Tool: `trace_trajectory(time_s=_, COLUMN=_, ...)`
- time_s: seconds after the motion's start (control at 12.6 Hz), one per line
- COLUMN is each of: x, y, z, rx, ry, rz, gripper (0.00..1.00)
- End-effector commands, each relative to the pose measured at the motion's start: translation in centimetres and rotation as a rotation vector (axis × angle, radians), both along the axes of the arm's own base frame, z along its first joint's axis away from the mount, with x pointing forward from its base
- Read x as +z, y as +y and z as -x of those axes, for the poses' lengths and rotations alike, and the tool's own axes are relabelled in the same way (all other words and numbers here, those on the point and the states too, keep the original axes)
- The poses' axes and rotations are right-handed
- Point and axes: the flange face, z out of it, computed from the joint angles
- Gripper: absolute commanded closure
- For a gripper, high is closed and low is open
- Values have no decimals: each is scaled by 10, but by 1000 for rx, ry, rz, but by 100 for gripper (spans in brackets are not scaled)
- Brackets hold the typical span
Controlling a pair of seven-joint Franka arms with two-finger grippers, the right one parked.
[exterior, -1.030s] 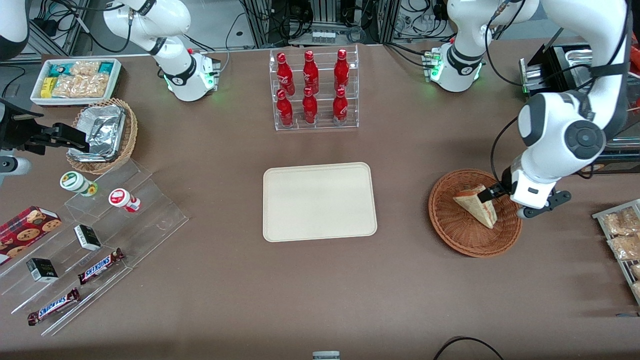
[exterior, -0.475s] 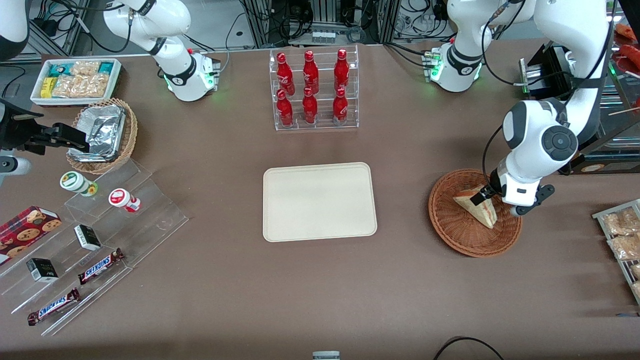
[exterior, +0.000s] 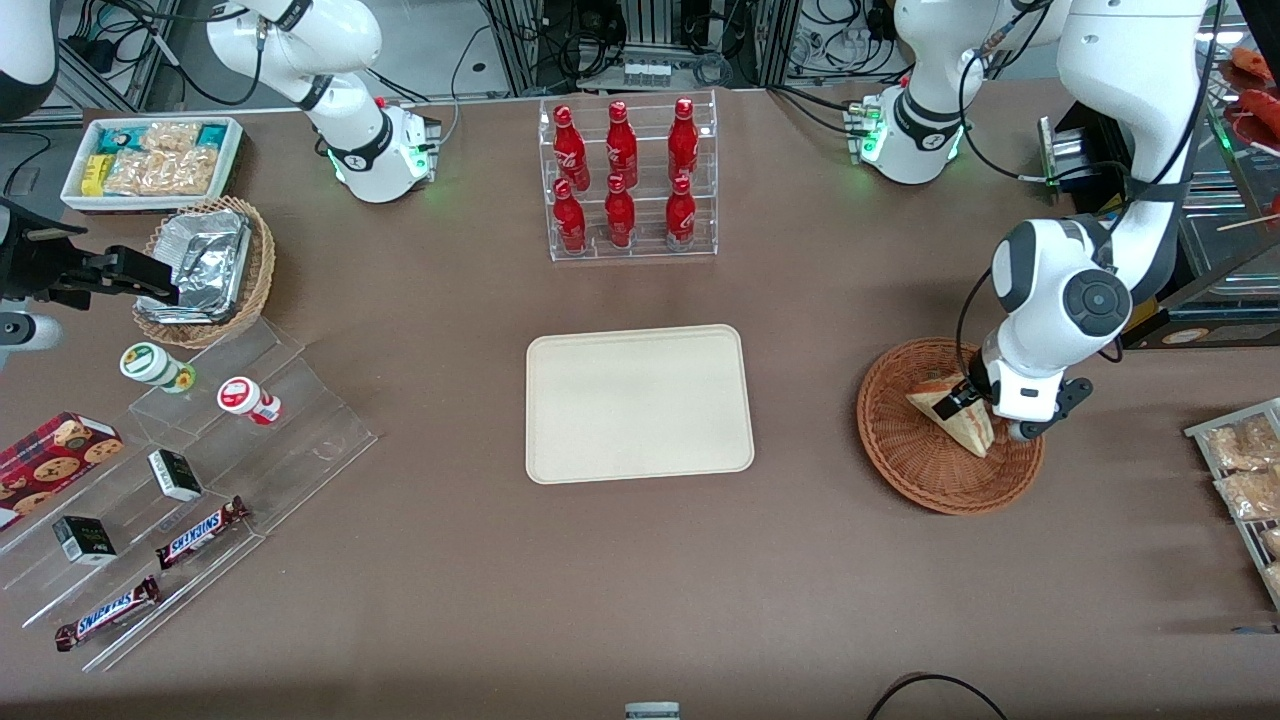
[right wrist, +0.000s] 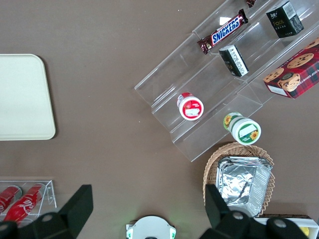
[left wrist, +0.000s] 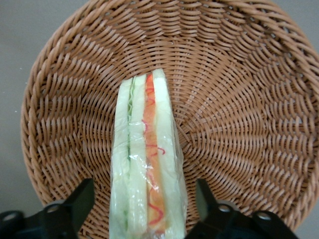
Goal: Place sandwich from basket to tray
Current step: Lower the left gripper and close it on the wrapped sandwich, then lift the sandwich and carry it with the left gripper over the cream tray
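The sandwich (exterior: pixel 950 412), a plastic-wrapped wedge of white bread with red and green filling, stands on edge in the reddish-brown wicker basket (exterior: pixel 915 465) toward the working arm's end of the table. My left gripper (exterior: pixel 962 400) is down in the basket, open, with one finger on each side of the sandwich. In the left wrist view the sandwich (left wrist: pixel 147 164) runs between the two black fingers (left wrist: pixel 75 204), with a gap to each, over the basket weave (left wrist: pixel 239 99). The cream tray (exterior: pixel 638 402) lies bare at the table's middle.
A clear rack of red bottles (exterior: pixel 625 180) stands farther from the front camera than the tray. Snack packets on a tray (exterior: pixel 1245 480) lie at the working arm's table edge. A black stand (exterior: pixel 1100 140) is near the working arm's base.
My left gripper has moved lower into the basket and a little toward the tray, so its open fingers now straddle the sandwich. The sandwich has not moved.
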Motion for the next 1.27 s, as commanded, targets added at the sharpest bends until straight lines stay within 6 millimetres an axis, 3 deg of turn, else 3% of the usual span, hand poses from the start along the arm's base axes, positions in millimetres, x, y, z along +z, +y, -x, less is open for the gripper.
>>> trace_trajectory(time_s=0.0, x=-2, y=-1, z=0, rx=10, ry=-8, rz=-7, gripper=100)
trace_trajectory(time_s=0.24, x=9, y=-5, z=-2, rx=-5, ry=-5, rz=-10, gripper=100)
trace_trajectory(time_s=0.48, x=73, y=-11, z=-19, rx=-33, ry=37, rz=-17, gripper=100)
trace_trajectory(time_s=0.55, x=98, y=-25, z=-27, rx=-56, ry=69, rz=-21, gripper=100)
trace_trajectory(time_s=0.71, x=146, y=-62, z=-40, rx=-112, ry=88, rz=-27, gripper=100)
trace_trajectory(time_s=0.87, x=173, y=-117, z=-41, rx=-182, ry=83, rz=-27, gripper=100)
trace_trajectory(time_s=1.19, x=174, y=-245, z=-11, rx=-395, ry=61, rz=-29, gripper=100)
